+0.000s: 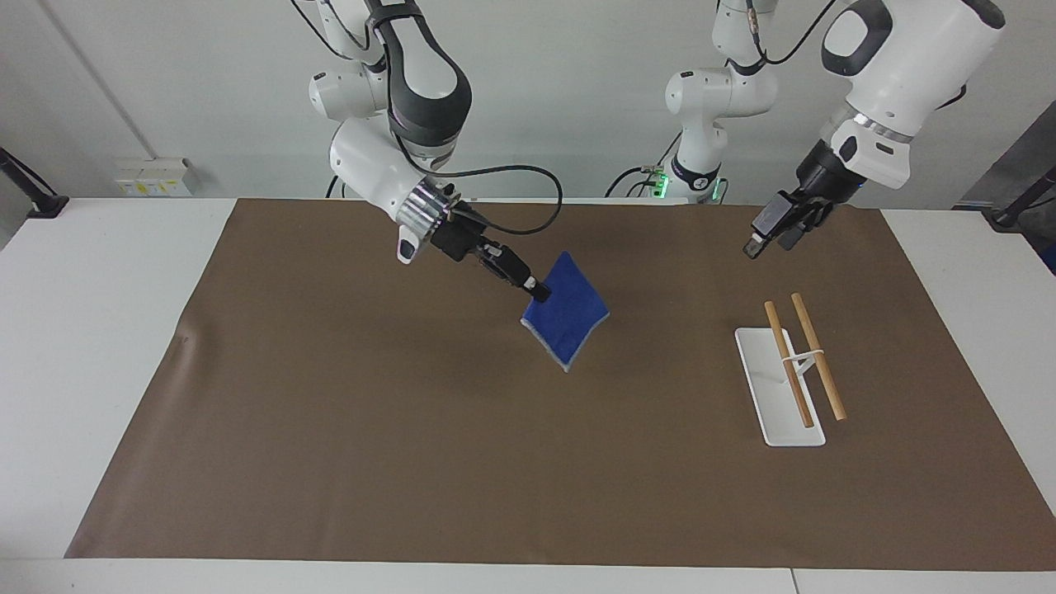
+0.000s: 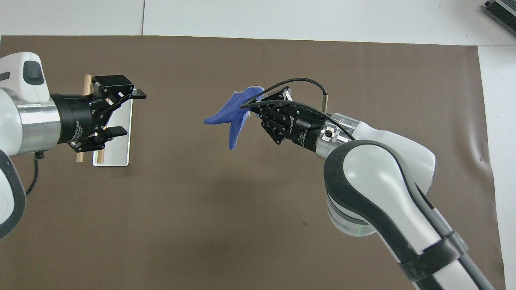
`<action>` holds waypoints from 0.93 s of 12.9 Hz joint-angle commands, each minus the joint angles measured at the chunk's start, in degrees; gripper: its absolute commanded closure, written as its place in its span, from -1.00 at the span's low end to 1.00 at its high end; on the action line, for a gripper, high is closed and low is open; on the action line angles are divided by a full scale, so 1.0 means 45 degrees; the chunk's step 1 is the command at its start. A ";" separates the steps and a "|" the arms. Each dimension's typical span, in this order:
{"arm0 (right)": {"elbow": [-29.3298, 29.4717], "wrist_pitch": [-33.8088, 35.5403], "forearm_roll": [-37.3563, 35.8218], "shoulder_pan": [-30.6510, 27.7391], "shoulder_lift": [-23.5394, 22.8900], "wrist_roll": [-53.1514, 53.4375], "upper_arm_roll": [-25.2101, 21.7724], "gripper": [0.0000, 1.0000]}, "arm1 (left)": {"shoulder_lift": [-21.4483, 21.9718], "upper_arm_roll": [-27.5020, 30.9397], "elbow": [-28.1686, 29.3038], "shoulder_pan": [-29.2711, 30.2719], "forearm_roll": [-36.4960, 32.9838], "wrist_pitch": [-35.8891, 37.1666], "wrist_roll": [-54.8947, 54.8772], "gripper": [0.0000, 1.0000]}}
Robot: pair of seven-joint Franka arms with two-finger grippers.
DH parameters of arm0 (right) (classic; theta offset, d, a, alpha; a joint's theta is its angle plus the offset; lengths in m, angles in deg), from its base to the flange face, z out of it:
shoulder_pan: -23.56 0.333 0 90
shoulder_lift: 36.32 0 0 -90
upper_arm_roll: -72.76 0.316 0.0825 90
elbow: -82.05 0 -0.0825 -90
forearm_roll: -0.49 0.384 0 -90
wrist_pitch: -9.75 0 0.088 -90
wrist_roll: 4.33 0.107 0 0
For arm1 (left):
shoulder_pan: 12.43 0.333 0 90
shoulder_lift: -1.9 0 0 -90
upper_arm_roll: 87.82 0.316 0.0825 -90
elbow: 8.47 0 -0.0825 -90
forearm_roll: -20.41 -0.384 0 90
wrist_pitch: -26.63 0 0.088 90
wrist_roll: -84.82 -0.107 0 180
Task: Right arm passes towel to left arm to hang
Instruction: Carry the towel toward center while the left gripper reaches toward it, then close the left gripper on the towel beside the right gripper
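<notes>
Two grippers | right gripper (image 1: 540, 292) pinches towel (image 1: 568, 319) by a corner, airborne over mid-mat | left gripper (image 2: 131, 112) spread wide over the rack (image 1: 782, 388), well apart | advice: bring left in level, clamp the seemingly free hanging edge before right releases.

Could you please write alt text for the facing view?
The right hand holds a blue towel in the air over the brown mat. The open left hand hangs apart, over the mat near a wooden rack.
</notes>
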State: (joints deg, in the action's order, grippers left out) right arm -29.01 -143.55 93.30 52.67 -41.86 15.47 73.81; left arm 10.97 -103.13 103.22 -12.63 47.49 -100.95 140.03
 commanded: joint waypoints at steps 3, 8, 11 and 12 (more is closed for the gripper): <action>0.0014 -0.0288 0.0606 0.0092 0.0000 0.0286 0.0078 1.00 | 0.0270 -0.1617 0.1915 0.0240 0.0429 -0.3421 0.2982 -1.00; 0.0092 -0.0308 0.1739 0.0092 0.0020 0.0286 0.0391 1.00 | -0.0550 -0.2457 0.2035 0.0260 0.0430 -0.5160 0.4288 -1.00; 0.0111 -0.0288 0.1758 0.0092 0.0000 0.0267 0.0391 1.00 | -0.0747 -0.2576 0.2015 0.0260 0.0449 -0.5594 0.4469 -1.00; 0.0111 -0.0308 0.1758 0.0092 0.0000 0.0267 0.0391 1.00 | -0.0824 -0.2595 0.1976 0.0260 0.0488 -0.5614 0.4469 -0.90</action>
State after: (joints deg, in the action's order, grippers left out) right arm -28.94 -144.35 99.67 53.49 -42.00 16.58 74.98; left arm 7.40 -113.78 111.83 -12.57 48.60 -124.84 159.73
